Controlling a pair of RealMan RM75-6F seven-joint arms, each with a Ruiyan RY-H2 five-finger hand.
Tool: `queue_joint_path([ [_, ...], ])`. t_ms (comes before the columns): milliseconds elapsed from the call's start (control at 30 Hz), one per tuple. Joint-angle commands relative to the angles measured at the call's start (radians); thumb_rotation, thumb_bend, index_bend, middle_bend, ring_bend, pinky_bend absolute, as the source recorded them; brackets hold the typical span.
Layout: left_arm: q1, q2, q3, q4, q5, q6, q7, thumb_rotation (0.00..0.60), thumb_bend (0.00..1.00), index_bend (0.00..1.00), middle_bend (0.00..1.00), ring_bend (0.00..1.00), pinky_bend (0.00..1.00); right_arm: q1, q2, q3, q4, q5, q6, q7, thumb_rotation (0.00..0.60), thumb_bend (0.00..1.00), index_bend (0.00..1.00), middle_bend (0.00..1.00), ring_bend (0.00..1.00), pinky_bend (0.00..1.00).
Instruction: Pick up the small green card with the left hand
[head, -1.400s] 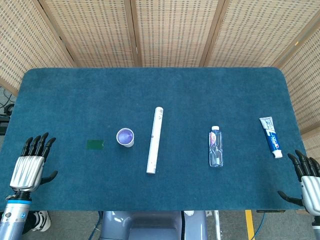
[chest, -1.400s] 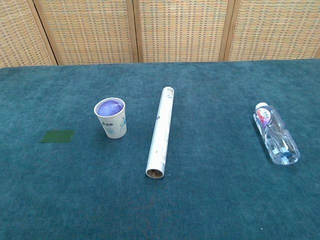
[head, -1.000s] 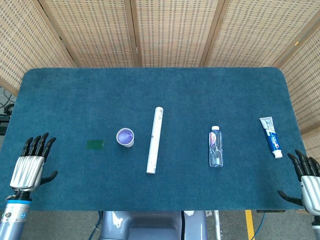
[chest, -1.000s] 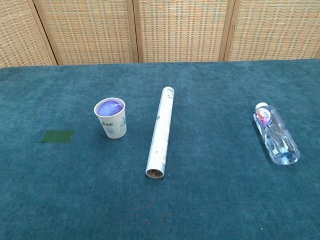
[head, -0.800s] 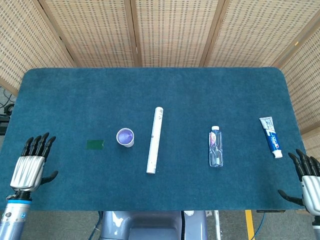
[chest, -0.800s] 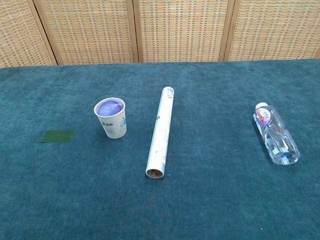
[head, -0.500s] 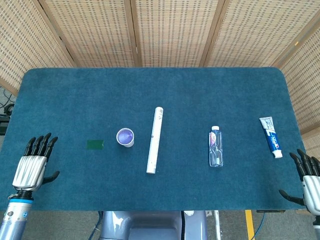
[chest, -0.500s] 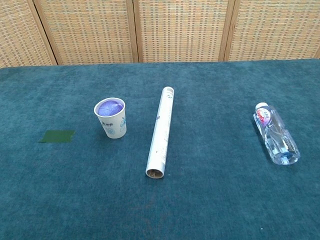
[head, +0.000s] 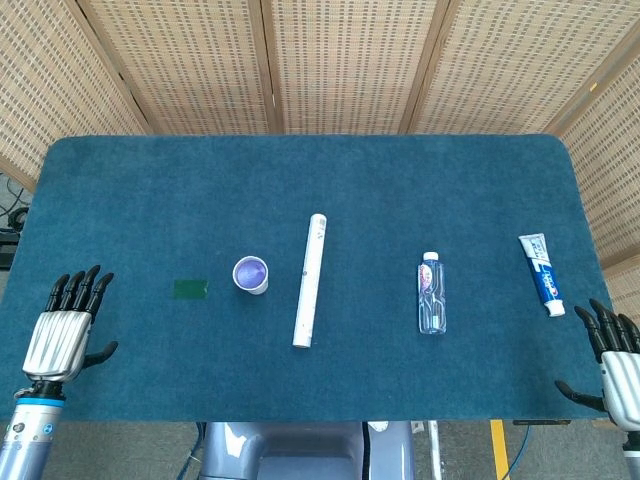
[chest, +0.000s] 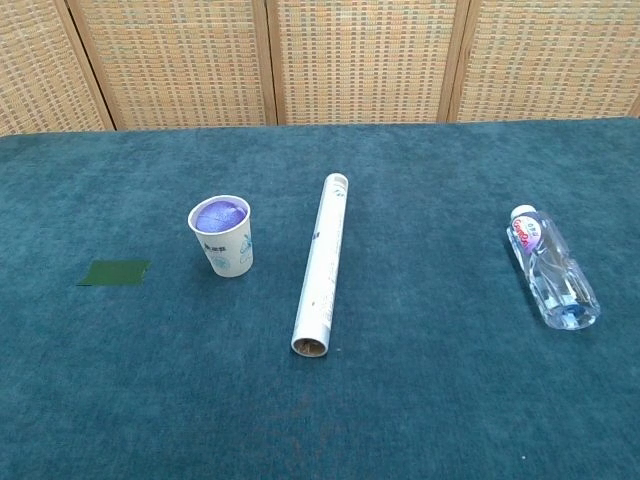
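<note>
The small green card (head: 190, 288) lies flat on the blue table cloth, left of the paper cup; the chest view shows the card (chest: 113, 272) at its left side. My left hand (head: 62, 330) hovers at the table's front left corner, fingers straight and apart, holding nothing, well to the left of the card. At the front right corner my right hand (head: 618, 362) is likewise spread and empty. Neither hand appears in the chest view.
A paper cup (head: 250, 274) with a purple inside stands just right of the card. Further right lie a white tube (head: 310, 280), a clear water bottle (head: 431, 293) and a toothpaste tube (head: 541, 273). Woven screens stand behind the table (head: 300, 180).
None of the objects moved. My left hand drifted very slightly, staying at the front left corner with fingers spread.
</note>
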Motion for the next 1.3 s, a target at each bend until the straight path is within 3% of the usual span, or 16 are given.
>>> queue_joint_path([
  [33, -0.007, -0.004, 0.0, 0.005, -0.003, -0.014, -0.008, 0.6, 0.19, 0.04, 0.0, 0.0, 0.0, 0.0, 0.001, 0.0, 0.0, 0.002, 0.0, 0.0, 0.6, 0.15, 0.0, 0.0, 0.0, 0.0],
  [400, -0.068, -0.045, -0.04, 0.112, -0.057, -0.091, -0.003, 0.6, 0.16, 0.04, 0.0, 0.0, 0.0, -0.002, 0.003, 0.005, 0.003, 0.008, 0.003, 0.014, 0.6, 0.14, 0.0, 0.0, 0.0, 0.0],
  [800, -0.175, -0.124, -0.085, 0.339, -0.119, -0.23, -0.013, 0.6, 0.15, 0.04, 0.0, 0.0, 0.0, -0.003, 0.007, 0.004, 0.005, 0.007, 0.002, 0.029, 0.6, 0.15, 0.0, 0.0, 0.0, 0.0],
  [1300, -0.269, -0.158, -0.083, 0.568, -0.131, -0.404, -0.127, 0.6, 0.13, 0.04, 0.0, 0.0, 0.0, 0.003, 0.004, 0.007, 0.01, 0.016, -0.01, 0.029, 0.6, 0.14, 0.0, 0.0, 0.0, 0.0],
])
